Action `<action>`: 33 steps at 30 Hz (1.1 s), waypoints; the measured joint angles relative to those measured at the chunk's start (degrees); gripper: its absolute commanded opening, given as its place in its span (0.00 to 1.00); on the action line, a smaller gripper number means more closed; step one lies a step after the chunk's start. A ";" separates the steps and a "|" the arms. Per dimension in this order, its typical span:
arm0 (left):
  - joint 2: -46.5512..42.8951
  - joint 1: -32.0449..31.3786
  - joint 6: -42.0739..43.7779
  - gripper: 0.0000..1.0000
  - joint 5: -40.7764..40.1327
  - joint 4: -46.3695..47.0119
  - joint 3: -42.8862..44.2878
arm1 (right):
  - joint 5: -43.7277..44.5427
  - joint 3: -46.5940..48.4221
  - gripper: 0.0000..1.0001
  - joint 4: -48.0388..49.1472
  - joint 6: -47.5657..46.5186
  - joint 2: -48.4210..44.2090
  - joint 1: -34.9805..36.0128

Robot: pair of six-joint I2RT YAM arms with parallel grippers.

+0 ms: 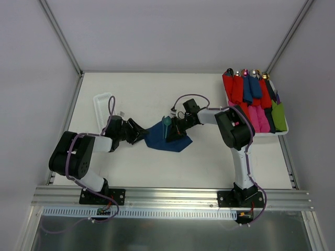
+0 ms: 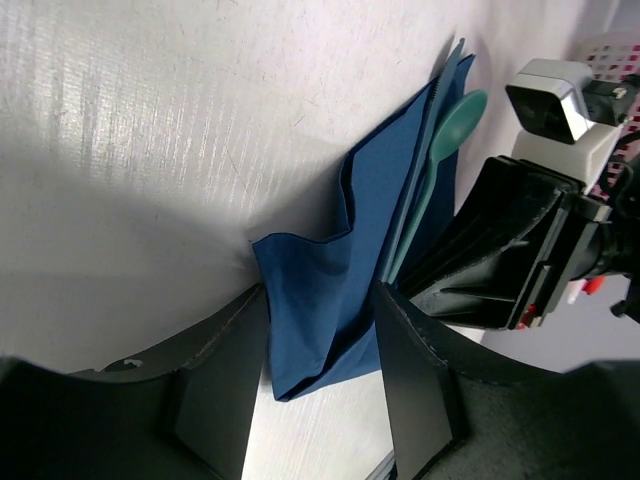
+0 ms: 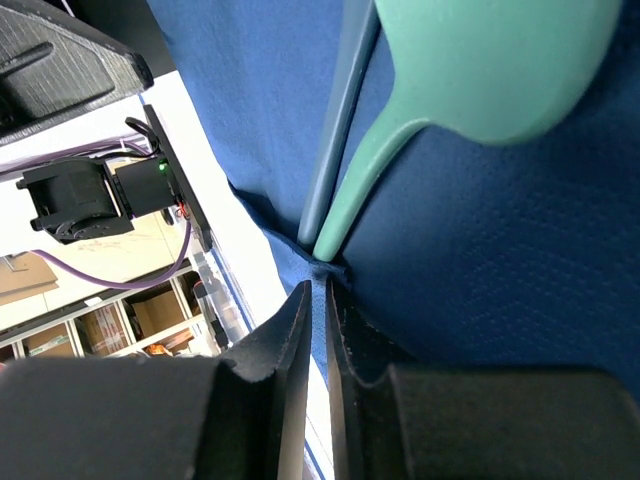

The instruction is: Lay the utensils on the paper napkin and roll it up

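At mid-bench (image 1: 157,94), btwn the two arms, lies the paper napkin (image 1: 167,142). It is dark navy, thin and matte w/ a fine dimpled emboss (plainest in the right wrist view). It is partly folded, so one flap lies over the rest and the outline is irregular. On it lie the utensils (image 1: 166,122), smooth teal plastic. One is a spoon (image 2: 456,122) w/ an oval bowl and a slim tapering handle. Tight alongside it is a flatter, greyer strip (image 3: 335,130); what kind of piece that is I can't tell. The spoon's bowl reaches the napkin's far edge.

The right gripper (image 3: 318,318) is closed to a thin slit, pinching a crease of the napkin just where the handles end. Whether the handle tips are caught too, can't tell. The left gripper (image 2: 320,375) stands about half-spread, its black fingers (image 2: 225,385) astride the napkin's folded left corner, w/ paper filling the gap but not clamped.

Around, at far right, is a white tray (image 1: 285,133) packed w/ rolled bundles (image 1: 251,99) in red, pink, blue and green, shiny tips at their far ends. At far left is a white slotted basket (image 1: 102,103). Purple cables (image 1: 191,97) loop along both arms. In the left wrist view the right arm's black ribbed body hides the napkin's right side.
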 measured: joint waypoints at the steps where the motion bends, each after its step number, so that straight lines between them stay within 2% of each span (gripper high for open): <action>1: 0.44 0.59 -0.46 0.49 0.81 2.16 -0.87 | 0.00 0.00 0.13 -0.02 -0.09 0.00 0.00; 11: 4.50 3.21 -2.95 0.47 4.74 15.32 -4.48 | 0.00 0.11 0.13 -0.33 -0.48 0.04 0.00; 14: 5.66 3.76 -3.26 0.39 5.81 17.84 -5.07 | 0.00 0.22 0.13 -0.46 -0.50 0.09 0.00; 15: 5.86 3.91 -3.34 0.32 5.90 18.27 -5.29 | 0.00 0.33 0.13 -0.61 -0.50 0.13 0.00; 18: 5.73 3.96 -3.65 0.22 5.81 18.60 -5.97 | 0.02 0.39 0.13 -0.68 -0.52 0.15 0.00; 19: 5.51 3.96 -3.63 0.14 5.81 18.29 -6.05 | 0.02 0.42 0.13 -0.72 -0.52 0.15 0.00; 22: 3.82 3.96 -2.89 0.00 5.27 15.37 -6.56 | 0.04 0.44 0.13 -0.85 -0.52 0.17 0.00; 28: -0.74 3.78 -2.32 0.00 5.68 10.97 -6.54 | 0.04 0.44 0.13 -0.87 -0.52 0.20 0.00; 33: -0.96 1.33 -2.14 0.00 5.86 8.70 -4.44 | 0.15 0.72 0.13 -1.11 -0.61 0.26 0.00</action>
